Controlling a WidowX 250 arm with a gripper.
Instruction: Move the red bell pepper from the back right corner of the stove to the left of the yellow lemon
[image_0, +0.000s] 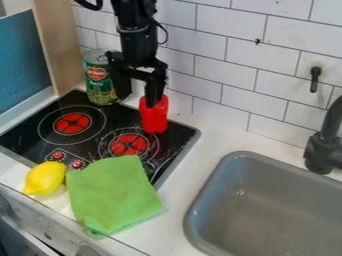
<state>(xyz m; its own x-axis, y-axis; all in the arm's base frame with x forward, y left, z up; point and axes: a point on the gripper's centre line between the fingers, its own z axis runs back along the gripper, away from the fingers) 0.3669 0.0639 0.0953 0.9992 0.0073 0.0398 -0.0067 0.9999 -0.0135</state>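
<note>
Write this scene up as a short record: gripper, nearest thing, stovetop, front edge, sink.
Gripper: open, above the back of the stovetop, one finger overlapping the red object's top; contact unclear
Nearest thing: red object, upright
Stovetop: black, with red burner centers; green-labeled can upright at the back
Front edge: green cloth lying partly over the stovetop, yellow lemon beside it
Sink: gray basin, black faucet behind

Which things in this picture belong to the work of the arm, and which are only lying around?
In the work:
- black two-finger gripper, lowered, one finger overlapping the red object in view
- glossy red plastic object

Only lying around:
- tall metal can with green label, near the gripper
- yellow lemon
- bright green cloth
</note>
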